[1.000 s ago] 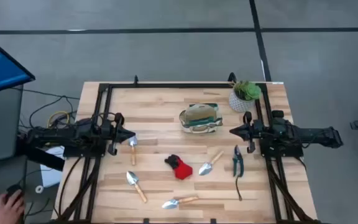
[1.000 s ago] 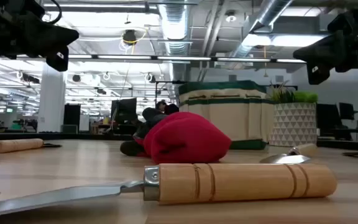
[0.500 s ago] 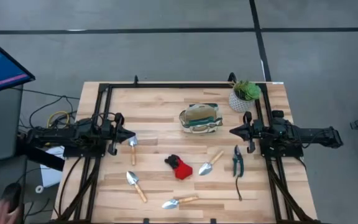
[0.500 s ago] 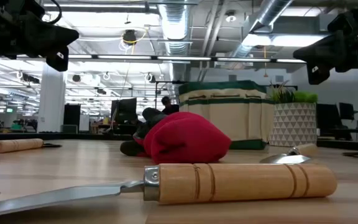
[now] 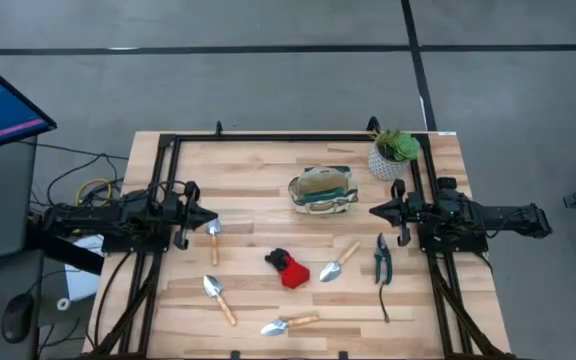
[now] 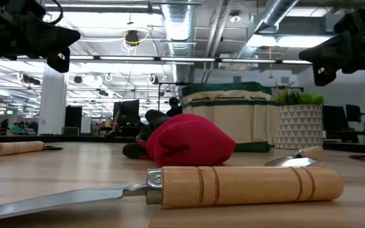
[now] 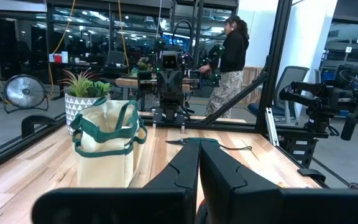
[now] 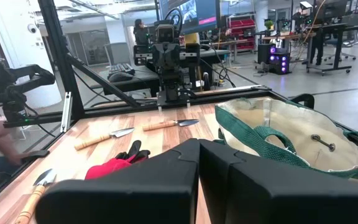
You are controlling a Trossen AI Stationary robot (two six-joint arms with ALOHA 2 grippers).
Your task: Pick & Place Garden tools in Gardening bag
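No placement has been made, as far as can be judged. The gardening bag [image 5: 322,190] stands upright on the worktop [image 5: 248,170] toward its far edge, beside the potted plant [image 5: 392,153]. All tools lie outside the bag: four trowels, one just beside the left gripper [image 5: 212,240], one near the bag's front right [image 5: 338,263], and two toward the near edge [image 5: 218,297] [image 5: 288,324]; the red-and-black glove [image 5: 287,268] in the middle; and the pruning shears [image 5: 382,258] near the right gripper.

The left gripper [image 5: 211,219] and right gripper [image 5: 375,211] are held above the worktop at opposite sides, jaws clenched and empty, as the wrist views show.

In the right wrist view, only a metal fitting is visible inside the bag; its bottom is hidden. The low view is partly blocked by the nearest trowel and the glove.
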